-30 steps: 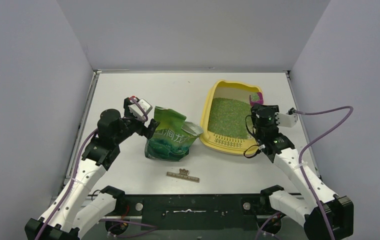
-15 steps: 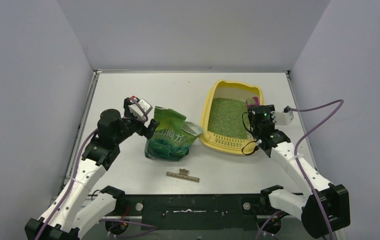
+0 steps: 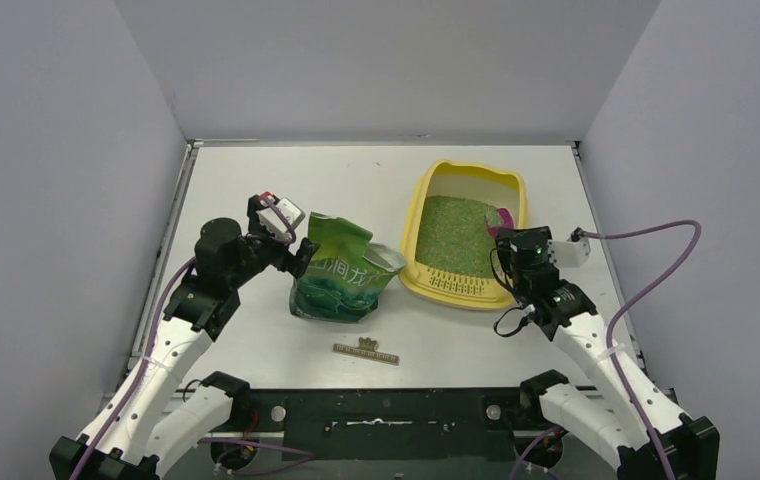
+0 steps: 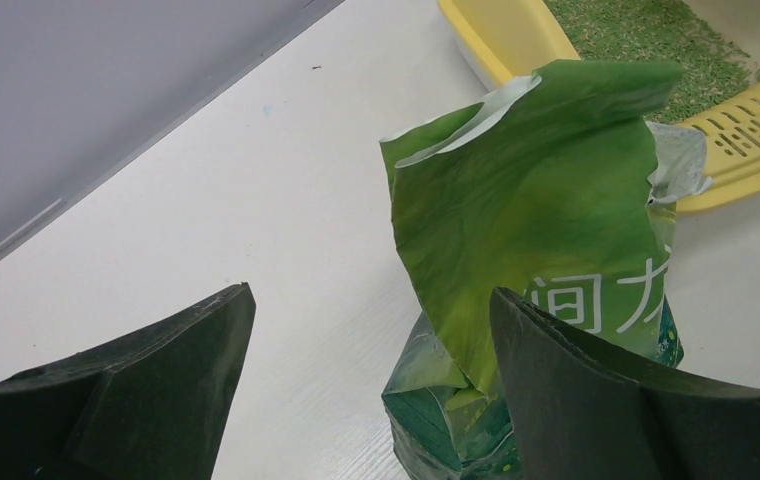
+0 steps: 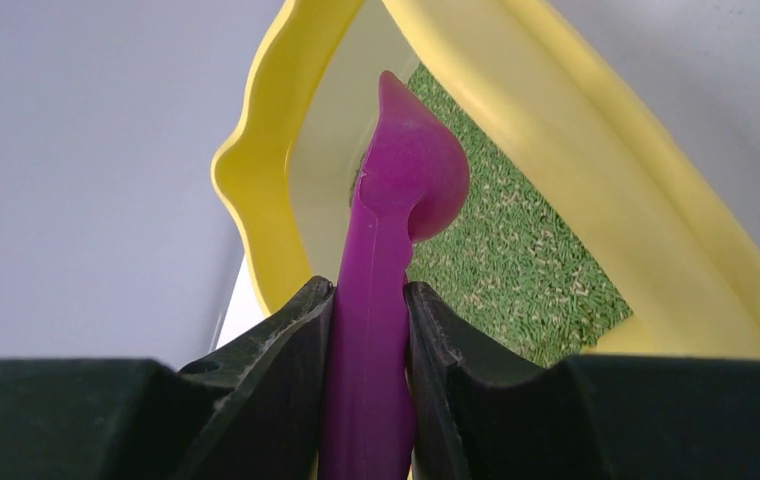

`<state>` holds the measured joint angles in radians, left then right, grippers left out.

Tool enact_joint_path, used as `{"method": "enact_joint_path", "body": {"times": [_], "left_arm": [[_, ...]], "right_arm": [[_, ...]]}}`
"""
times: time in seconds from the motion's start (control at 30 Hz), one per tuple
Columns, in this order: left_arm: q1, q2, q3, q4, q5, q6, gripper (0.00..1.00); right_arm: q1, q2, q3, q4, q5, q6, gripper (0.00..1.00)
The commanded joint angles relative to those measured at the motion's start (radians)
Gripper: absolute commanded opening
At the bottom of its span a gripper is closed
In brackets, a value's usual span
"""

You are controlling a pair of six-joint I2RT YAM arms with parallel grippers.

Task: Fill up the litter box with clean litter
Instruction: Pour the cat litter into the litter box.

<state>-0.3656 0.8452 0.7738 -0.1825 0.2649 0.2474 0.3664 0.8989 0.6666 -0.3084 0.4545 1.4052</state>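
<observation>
The pale yellow litter box (image 3: 418, 232) lies at the right of the table with a bed of light-green clean litter (image 3: 451, 235) in it. My right gripper (image 3: 508, 232) hangs over the box's right rim, shut on the handle of a magenta scoop (image 3: 505, 216). In the right wrist view the scoop (image 5: 411, 170) points its bowl over the litter (image 5: 516, 270), inside the box's rim (image 5: 256, 180). My left gripper (image 3: 301, 255) stands open just left of the green litter bag (image 3: 341, 270). In the left wrist view its gripper (image 4: 371, 295) has bare table between the fingers, the torn-open bag (image 4: 536, 200) at the right finger.
A small brown strip (image 3: 365, 350) lies on the table in front of the bag. Grey walls close the table on the left, back and right. The box's slotted grate end (image 4: 756, 115) faces the near edge of the table.
My right arm has drawn back toward the near edge, and the scoop has moved from the box's far right corner down along its right side. The left arm and bag have not moved.
</observation>
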Motion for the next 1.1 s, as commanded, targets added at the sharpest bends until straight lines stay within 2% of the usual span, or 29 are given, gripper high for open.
{"method": "enact_joint_path", "body": {"times": [0.0, 0.1, 0.23, 0.43, 0.73, 0.97, 1.07], "left_arm": [[-0.004, -0.014, -0.001, 0.048, 0.007, 0.007, 0.86], [-0.004, -0.016, -0.002, 0.044, 0.005, 0.008, 0.86], [-0.004, -0.016, -0.001, 0.043, 0.004, 0.009, 0.86], [-0.004, -0.011, -0.002, 0.042, 0.006, 0.012, 0.86], [-0.004, -0.014, -0.001, 0.038, 0.007, 0.015, 0.86], [-0.004, -0.009, -0.001, 0.038, 0.010, 0.016, 0.86], [-0.004, -0.008, -0.001, 0.040, 0.010, 0.015, 0.86]], "right_arm": [[0.020, -0.083, 0.004, -0.055, -0.042, 0.005, 0.00], [0.030, -0.145, -0.014, -0.120, -0.094, -0.010, 0.00], [0.028, -0.213, -0.026, -0.148, -0.197, -0.122, 0.00], [0.020, -0.193, 0.005, -0.164, -0.391, -0.234, 0.00], [-0.086, 0.027, 0.039, 0.033, -0.671, -0.250, 0.00], [-0.158, 0.217, 0.171, 0.127, -0.717, -0.316, 0.00], [-0.185, 0.315, 0.255, 0.115, -0.718, -0.370, 0.00]]}}
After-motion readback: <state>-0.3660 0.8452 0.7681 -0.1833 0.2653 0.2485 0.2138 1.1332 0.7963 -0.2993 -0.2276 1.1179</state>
